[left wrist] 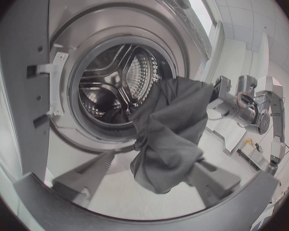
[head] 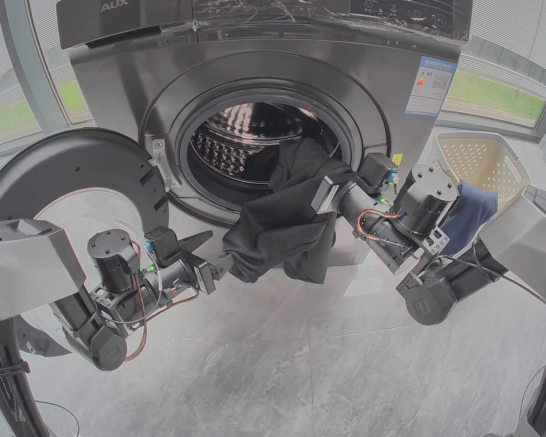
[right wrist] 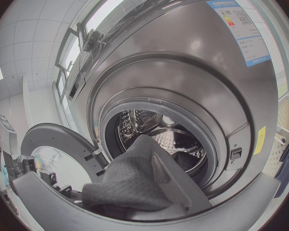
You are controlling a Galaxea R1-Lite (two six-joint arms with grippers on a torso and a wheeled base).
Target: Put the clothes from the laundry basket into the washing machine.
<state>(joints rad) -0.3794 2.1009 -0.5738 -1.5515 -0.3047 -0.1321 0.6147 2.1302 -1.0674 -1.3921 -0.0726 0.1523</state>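
washing machine door swung open at left. left gripper low beside it, jaws wide, one finger touching lower corner of black garment. garment hangs across lower right of drum opening, mostly outside. right gripper draped in same cloth; grip: cannot tell. laundry basket far right, blue garment over its rim.

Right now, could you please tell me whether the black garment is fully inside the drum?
No, the black garment hangs outside, in front of the drum opening.
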